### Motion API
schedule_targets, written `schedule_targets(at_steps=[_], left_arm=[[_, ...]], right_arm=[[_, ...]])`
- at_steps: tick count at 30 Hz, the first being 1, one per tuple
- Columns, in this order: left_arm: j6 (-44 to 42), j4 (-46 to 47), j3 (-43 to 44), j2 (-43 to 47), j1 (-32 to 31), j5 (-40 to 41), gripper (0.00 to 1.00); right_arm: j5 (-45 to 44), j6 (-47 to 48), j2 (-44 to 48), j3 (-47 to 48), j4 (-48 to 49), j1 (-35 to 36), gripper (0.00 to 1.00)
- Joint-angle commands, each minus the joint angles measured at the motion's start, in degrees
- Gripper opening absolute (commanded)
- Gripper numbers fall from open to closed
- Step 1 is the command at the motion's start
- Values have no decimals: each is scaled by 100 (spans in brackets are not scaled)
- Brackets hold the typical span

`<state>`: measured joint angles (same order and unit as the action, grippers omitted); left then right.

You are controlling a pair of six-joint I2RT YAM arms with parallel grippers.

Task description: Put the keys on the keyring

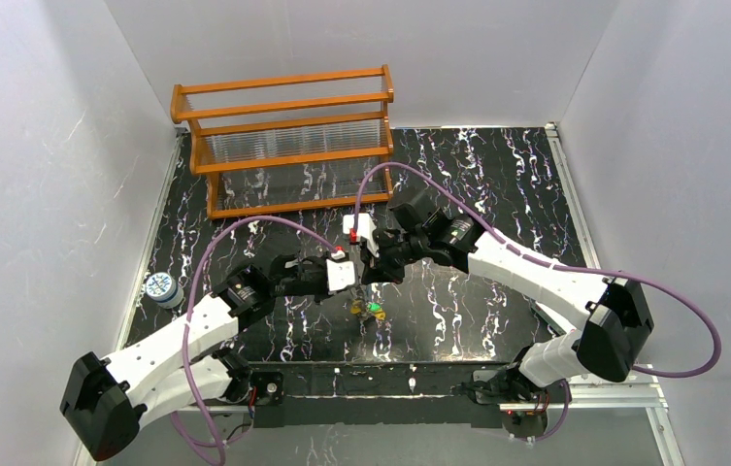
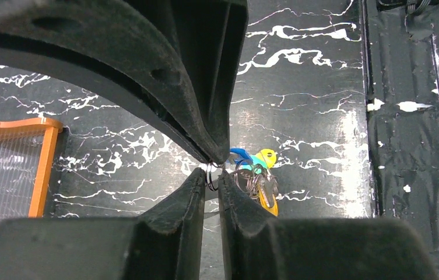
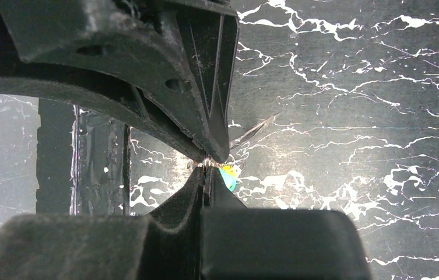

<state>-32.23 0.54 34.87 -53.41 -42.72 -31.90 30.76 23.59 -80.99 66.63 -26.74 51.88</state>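
Observation:
My two grippers meet tip to tip above the middle of the black marbled table. My left gripper has its jaws nearly closed on a thin wire of the keyring. My right gripper is shut on the same wire from the opposite side, and it shows in the left wrist view as the big black shape at the top. A bunch of keys with blue, green and yellow heads hangs from the wire just beside the fingertips. It also shows in the right wrist view.
An orange wooden rack with clear slats stands at the back left; it also shows in the left wrist view. A small round white and blue object lies at the left table edge. Purple cables arc over both arms.

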Motion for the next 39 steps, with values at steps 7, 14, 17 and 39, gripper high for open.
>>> schedule_targets(at_steps=[7, 14, 17, 39], left_arm=[[77, 162, 240, -12, -15, -311, 0], [279, 159, 237, 59, -17, -222, 0], [542, 329, 114, 190, -10, -44, 0], [2640, 5246, -2216, 1201, -17, 257, 0]], right_arm=[[-112, 5, -37, 201, 143, 84, 1], [-321, -46, -10, 104, 301, 83, 3], [-672, -211, 85, -23, 519, 73, 32], [2330, -1351, 1386, -1465, 2982, -1362, 45]])
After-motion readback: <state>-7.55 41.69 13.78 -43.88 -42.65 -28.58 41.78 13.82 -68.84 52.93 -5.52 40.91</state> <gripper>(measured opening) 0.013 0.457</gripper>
